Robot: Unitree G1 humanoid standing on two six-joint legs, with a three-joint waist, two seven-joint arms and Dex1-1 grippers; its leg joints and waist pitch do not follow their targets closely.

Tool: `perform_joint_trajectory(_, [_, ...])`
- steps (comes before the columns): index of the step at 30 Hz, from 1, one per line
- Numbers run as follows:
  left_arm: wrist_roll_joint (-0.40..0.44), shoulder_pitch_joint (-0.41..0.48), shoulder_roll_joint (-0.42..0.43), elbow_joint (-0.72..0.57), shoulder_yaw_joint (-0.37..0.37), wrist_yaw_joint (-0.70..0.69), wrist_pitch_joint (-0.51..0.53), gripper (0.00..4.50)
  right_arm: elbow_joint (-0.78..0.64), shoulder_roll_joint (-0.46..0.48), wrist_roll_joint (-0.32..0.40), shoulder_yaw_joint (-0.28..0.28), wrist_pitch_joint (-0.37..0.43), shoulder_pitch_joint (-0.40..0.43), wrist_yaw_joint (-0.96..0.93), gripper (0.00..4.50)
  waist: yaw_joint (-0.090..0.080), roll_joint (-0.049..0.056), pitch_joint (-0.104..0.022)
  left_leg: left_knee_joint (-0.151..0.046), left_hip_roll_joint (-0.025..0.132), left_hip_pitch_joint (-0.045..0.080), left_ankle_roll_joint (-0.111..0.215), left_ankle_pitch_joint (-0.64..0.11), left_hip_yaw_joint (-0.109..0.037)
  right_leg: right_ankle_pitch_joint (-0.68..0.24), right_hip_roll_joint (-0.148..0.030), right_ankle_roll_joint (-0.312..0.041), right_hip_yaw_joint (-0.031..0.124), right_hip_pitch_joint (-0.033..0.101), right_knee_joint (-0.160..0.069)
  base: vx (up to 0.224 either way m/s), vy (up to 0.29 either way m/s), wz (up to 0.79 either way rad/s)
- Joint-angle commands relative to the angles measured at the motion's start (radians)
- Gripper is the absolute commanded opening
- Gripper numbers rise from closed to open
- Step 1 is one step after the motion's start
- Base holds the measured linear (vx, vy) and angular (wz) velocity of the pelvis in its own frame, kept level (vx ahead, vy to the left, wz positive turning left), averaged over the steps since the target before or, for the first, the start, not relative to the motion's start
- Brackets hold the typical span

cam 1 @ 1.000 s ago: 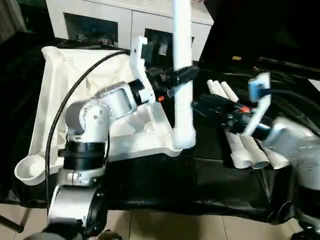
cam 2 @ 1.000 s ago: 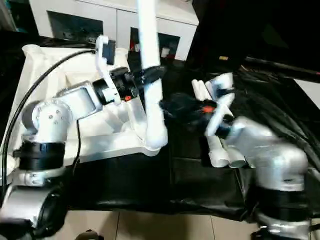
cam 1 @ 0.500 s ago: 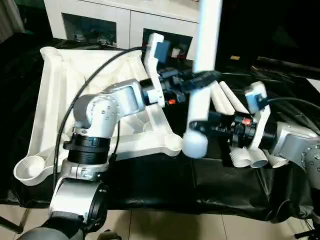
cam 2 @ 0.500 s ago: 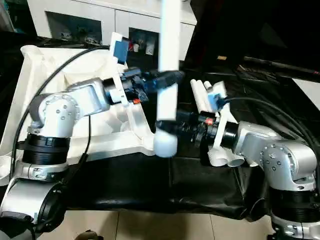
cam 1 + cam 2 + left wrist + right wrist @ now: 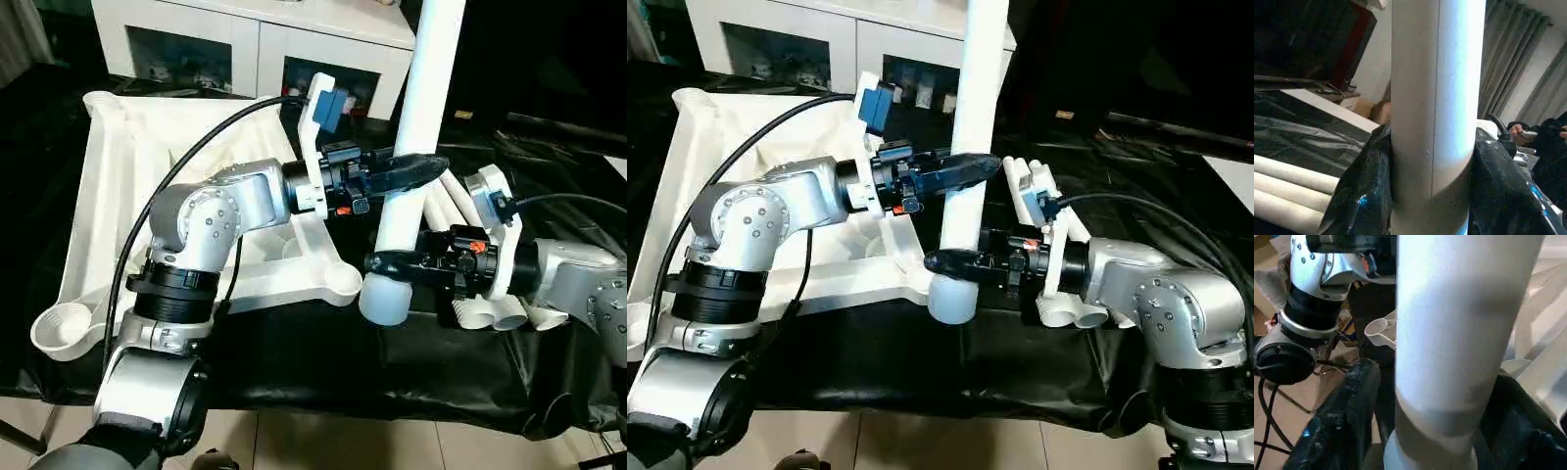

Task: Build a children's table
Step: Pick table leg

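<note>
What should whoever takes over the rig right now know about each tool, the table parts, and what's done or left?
Left tool: shut on the raised leg, gripping mid-shaft.
Right tool: fingers around the same leg lower down, near its wide end.
Raised leg: roughly upright, leaning a little, its wide end hanging just off the tabletop's near right corner socket, not seated.
Tabletop: upside down on the black cloth, ribs up; the near left socket is also empty.
Spare legs: lying on the cloth by the right arm.
Done: one leg picked up.
Left: seat this leg, then the others.

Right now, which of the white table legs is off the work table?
The upright leg, gripped by both end effectors, left and right; the other legs lie flat on the black cloth.
</note>
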Motion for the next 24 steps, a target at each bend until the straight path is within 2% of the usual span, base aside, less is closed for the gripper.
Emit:
perform_joint_trajectory(1, [-0.008, -0.025, -0.004, -0.024, -0.016, -0.005, 0.002, 1.84, -0.005, -0.019, -0.011, 0.007, -0.010, -0.009, 0.017, 2.62, 0.006, 0.001, -0.074, -0.058, 0.043, 0.016, 0.005, -0.044, -0.007, -0.055, -0.059, -0.221, 0.028, 0.056, -0.062, 0.000, 0.000, 0.00])
perform_joint_trajectory(3, [-0.009, -0.024, -0.005, -0.026, -0.017, -0.004, 0.003, 1.84, -0.005, -0.019, -0.010, 0.009, -0.011, -0.006, 0.020, 2.37, 0.006, 0.001, -0.073, -0.059, 0.043, 0.015, 0.004, -0.048, -0.007, -0.057, -0.059, -0.220, 0.028, 0.056, -0.063, 0.000, 0.000, 0.00])
perform_joint_trajectory(7, [-0.012, -0.023, -0.006, -0.031, -0.021, -0.009, 0.003, 1.84, -0.004, -0.021, -0.008, 0.015, -0.014, -0.002, 0.026, 2.18, 0.007, 0.004, -0.074, -0.059, 0.043, 0.015, 0.004, -0.048, -0.007, -0.049, -0.059, -0.224, 0.027, 0.057, -0.062, 0.000, 0.000, 0.00])
perform_joint_trajectory(8, [-0.012, -0.023, -0.006, -0.030, -0.022, -0.009, 0.003, 1.84, -0.004, -0.021, -0.008, 0.015, -0.015, -0.002, 0.027, 1.97, 0.009, 0.004, -0.074, -0.059, 0.043, 0.016, 0.003, -0.052, -0.007, -0.054, -0.060, -0.224, 0.027, 0.057, -0.063, 0.000, 0.000, 0.00])
perform_joint_trajectory(16, [0.003, -0.023, -0.013, -0.027, -0.016, 0.014, -0.008, 1.84, -0.002, -0.008, -0.009, 0.002, -0.038, 0.014, 0.028, 1.86, 0.017, 0.010, -0.074, -0.061, 0.045, 0.017, -0.010, -0.070, -0.008, -0.051, -0.060, -0.224, 0.025, 0.057, -0.063, 0.000, 0.000, 0.00])
perform_joint_trajectory(17, [0.001, -0.024, -0.015, -0.025, -0.011, 0.021, -0.004, 2.40, -0.001, -0.005, -0.009, -0.002, -0.042, 0.015, 0.025, 1.86, 0.019, 0.011, -0.074, -0.061, 0.045, 0.018, -0.012, -0.071, -0.008, -0.049, -0.060, -0.225, 0.024, 0.056, -0.063, 0.000, 0.000, 0.00])
perform_joint_trajectory(22, [-0.031, -0.015, -0.029, -0.035, 0.018, 0.014, -0.012, 2.62, 0.000, 0.032, 0.001, -0.041, -0.067, 0.022, -0.015, 1.86, 0.026, 0.018, -0.075, -0.063, 0.047, 0.020, -0.026, -0.090, -0.008, -0.044, -0.062, -0.233, 0.021, 0.056, -0.062, 0.000, 0.000, 0.00])
perform_joint_trajectory(24, [-0.016, -0.007, -0.072, -0.030, 0.057, 0.065, -0.100, 2.89, -0.003, 0.064, 0.012, -0.077, -0.106, 0.027, -0.038, 1.86, 0.027, 0.019, -0.075, -0.064, 0.048, 0.019, -0.032, -0.098, -0.009, -0.035, -0.063, -0.237, 0.019, 0.058, -0.063, 0.000, 0.000, 0.00])
